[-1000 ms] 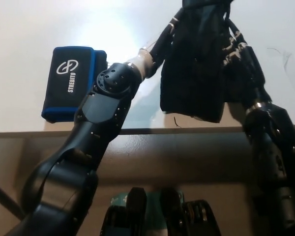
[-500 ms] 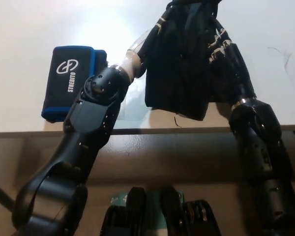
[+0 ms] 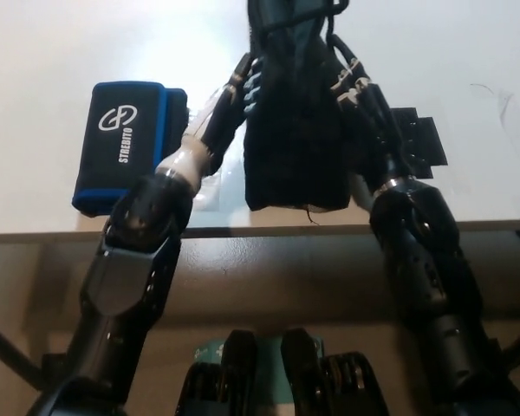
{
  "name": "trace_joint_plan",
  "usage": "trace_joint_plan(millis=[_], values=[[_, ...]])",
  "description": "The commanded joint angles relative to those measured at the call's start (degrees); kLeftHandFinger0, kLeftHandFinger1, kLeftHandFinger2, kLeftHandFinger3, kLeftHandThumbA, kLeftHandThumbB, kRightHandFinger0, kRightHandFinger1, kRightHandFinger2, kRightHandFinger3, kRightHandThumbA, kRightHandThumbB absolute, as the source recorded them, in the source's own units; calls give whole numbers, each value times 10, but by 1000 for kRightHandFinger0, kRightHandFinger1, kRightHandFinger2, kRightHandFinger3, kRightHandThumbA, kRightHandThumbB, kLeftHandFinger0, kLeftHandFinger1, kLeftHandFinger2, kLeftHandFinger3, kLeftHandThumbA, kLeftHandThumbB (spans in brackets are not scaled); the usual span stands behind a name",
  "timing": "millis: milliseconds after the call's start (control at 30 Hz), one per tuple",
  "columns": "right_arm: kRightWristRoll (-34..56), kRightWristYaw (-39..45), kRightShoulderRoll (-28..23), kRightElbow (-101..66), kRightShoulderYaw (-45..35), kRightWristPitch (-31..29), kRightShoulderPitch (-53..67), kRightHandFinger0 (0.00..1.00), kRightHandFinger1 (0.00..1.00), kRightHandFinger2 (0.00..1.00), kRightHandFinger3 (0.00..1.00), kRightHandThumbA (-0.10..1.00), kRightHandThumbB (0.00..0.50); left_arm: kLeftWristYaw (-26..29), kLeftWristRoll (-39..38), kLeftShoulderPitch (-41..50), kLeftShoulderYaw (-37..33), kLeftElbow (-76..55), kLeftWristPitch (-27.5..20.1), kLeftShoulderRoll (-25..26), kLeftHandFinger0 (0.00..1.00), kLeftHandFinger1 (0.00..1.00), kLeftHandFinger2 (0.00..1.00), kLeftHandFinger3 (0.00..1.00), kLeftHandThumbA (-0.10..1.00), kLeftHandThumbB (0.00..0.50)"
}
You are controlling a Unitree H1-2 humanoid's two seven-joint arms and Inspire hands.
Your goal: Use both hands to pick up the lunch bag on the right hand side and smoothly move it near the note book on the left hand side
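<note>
Clamping the lunch bag (image 3: 293, 121) between left hand (image 3: 238, 95) and right hand (image 3: 364, 91), fingers pressed on its soft, sagging sides; I'd grip higher.

You are looking down at what is passing for a plain lab or test bench rather than a home. A smooth, pale cream tabletop (image 3: 52, 52) is catching a bright glare from overhead light, and its straight front edge is running across the view. A blue-and-black fabric case printed with a white logo (image 3: 126, 143) is lying on it. Apart from a brown floor below, nothing more is showing of the room.
</note>
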Motion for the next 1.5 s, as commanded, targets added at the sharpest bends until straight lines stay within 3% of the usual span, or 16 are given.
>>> trace_joint_plan(millis=[0, 367, 600, 733, 1100, 1467], values=[[-12, 38, 30, 20, 21, -27, -55, 1000, 1000, 1000, 1000, 1000, 392, 25, -4, 4, 15, -61, 8, -4, 1000, 1000, 1000, 1000, 1000, 395], [-22, 30, 59, 52, 23, -49, -70, 1000, 1000, 1000, 1000, 1000, 396, 32, -11, 41, 30, -169, 67, 9, 1000, 1000, 1000, 1000, 1000, 385], [-24, 29, 63, 60, 22, -48, -83, 1000, 1000, 1000, 1000, 1000, 425, 21, -20, 36, 36, -196, 74, 22, 1000, 1000, 1000, 1000, 1000, 419], [-23, 32, 69, 74, 18, -53, -93, 1000, 1000, 1000, 1000, 1000, 425, 29, -26, 30, 48, -198, 45, 19, 1000, 1000, 1000, 1000, 1000, 368], [-18, 38, 88, 104, 13, -58, -117, 1000, 1000, 1000, 1000, 1000, 406, 39, -13, 27, 55, -210, 58, 33, 1000, 1000, 1000, 1000, 1000, 389], [-24, 35, 85, 117, 12, -72, -120, 1000, 1000, 1000, 1000, 1000, 407, 38, -14, 22, 54, -193, 59, 41, 1000, 1000, 1000, 1000, 1000, 360]])
